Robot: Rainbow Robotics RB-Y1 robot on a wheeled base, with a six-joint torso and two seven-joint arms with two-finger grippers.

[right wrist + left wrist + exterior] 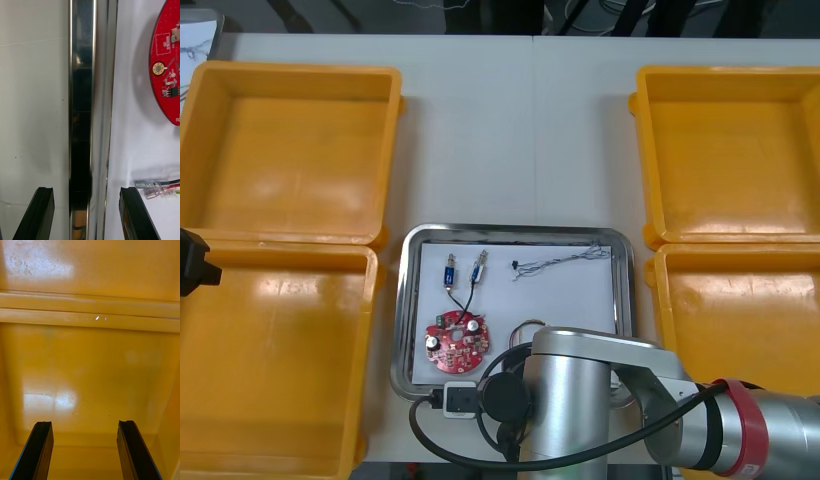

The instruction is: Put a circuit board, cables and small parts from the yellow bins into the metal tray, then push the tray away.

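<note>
While the left gripper hangs over the floor of a yellow bin on the robot's left, fingers apart with nothing between them and the rims of two adjoining bins running across just ahead of its tips, the right gripper sits low at the near rim of the metal tray. Right claw is spread wide and straddles that shiny rim: one finger outside over the light table, other finger inside over the tray's white lining, not clamped on anything; cannot tell if either finger touches the rim. Just beside the inner finger's tip lie the clear connector ends of the red and yellow cable. Farther ahead of that finger, inside the tray, lies the round red circuit board. Beyond the board from the claw: two small metal parts side by side, a black cable running from them to the board, and the twisted blue and white cable strung toward the tray's far right corner.
</note>
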